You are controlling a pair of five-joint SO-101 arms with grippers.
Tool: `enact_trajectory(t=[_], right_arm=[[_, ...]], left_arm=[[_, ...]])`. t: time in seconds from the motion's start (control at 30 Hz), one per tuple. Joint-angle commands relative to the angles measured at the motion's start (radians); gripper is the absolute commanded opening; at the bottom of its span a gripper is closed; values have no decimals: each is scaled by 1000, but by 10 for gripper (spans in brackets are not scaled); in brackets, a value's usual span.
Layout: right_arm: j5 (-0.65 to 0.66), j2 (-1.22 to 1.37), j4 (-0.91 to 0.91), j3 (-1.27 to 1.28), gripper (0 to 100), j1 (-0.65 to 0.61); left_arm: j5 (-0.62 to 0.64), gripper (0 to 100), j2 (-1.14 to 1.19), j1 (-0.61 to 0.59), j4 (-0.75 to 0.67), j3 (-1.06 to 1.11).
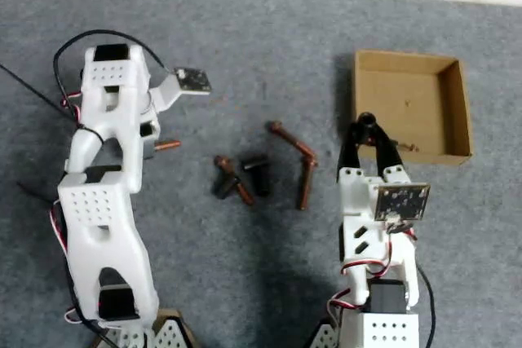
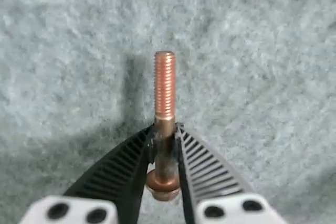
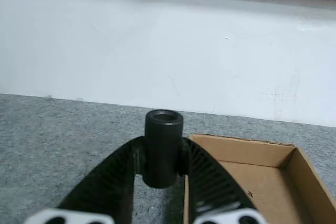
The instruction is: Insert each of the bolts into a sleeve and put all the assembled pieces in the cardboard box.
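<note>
My left gripper (image 2: 165, 136) is shut on a copper bolt (image 2: 164, 103), gripping the shank just above the head, and the threaded end sticks out over the grey mat. From above, this bolt (image 1: 167, 145) pokes out beside the left arm. My right gripper (image 3: 163, 156) is shut on an upright black sleeve (image 3: 163, 145) with its bore facing up. In the high view the right gripper (image 1: 366, 129) overlaps the near left corner of the cardboard box (image 1: 453, 112). Two loose bolts (image 1: 291, 141) (image 1: 306, 183) lie mid-table, with a black sleeve (image 1: 258, 174) beside them.
A third bolt (image 1: 236, 183) lies against another black sleeve (image 1: 222, 186) at mid-table; I cannot tell whether it passes through it. The cardboard box (image 3: 310, 182) is open-topped, with a bolt and one small scrap on its floor. A white wall rises beyond the mat's far edge.
</note>
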Motion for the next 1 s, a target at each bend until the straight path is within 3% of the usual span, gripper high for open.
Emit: enact_trajectory(t=[0.0,0.1,0.27,0.37,0.5,0.7,0.77,0.87,0.97], right_arm=[[2,-19,-1,119,6,5],[2,-19,-1,119,6,5],[2,-19,-1,119,6,5],[2,-19,-1,119,6,5],[2,-19,-1,119,6,5],[5,-19,-1,119,6,5],[5,-19,-1,119,6,5],[5,-19,-1,119,6,5],[5,-19,-1,119,6,5]], left_arm=[[25,5,-68,53,15,-7],[150,17,-70,73,18,-21],[502,212,-71,94,17,-50],[674,264,-88,87,15,-136],[982,242,-117,94,21,-237],[1723,138,-151,56,23,-179],[1913,95,-151,61,21,-136],[2051,5,-151,97,21,-62],[2150,32,-156,116,21,45]])
